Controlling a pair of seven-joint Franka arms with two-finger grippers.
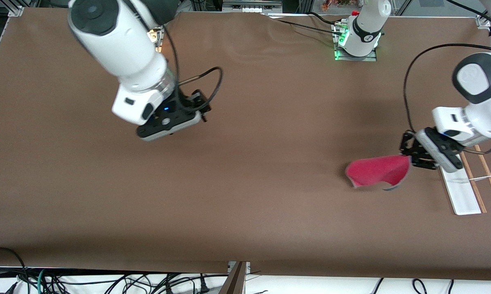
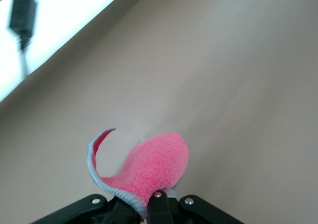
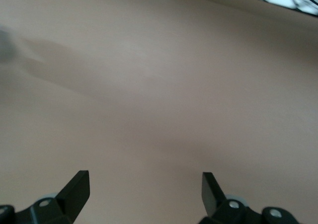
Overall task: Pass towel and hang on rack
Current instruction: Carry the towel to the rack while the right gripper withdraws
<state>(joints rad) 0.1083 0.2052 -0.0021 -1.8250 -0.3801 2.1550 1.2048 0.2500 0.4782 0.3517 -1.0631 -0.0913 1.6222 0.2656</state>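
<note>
Bare table [image 1: 245, 196] between the arms, rack [image 1: 469, 192] just beside the left gripper [image 1: 412, 157] holding the towel [image 1: 376, 171]

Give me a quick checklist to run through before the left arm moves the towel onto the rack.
1. Left gripper shut on the towel: ok, one edge is pinched between the fingers in the left wrist view.
2. Towel clear of the table: ok, it hangs curled from the gripper.
3. Rack within reach: ok, it sits right beside the gripper at the left arm's end of the table.
4. Rack crossbar free: ok, nothing hangs on it.
5. Right gripper out of the way: ok, it is open over bare table toward the right arm's end, fingers apart and holding nothing.
</note>
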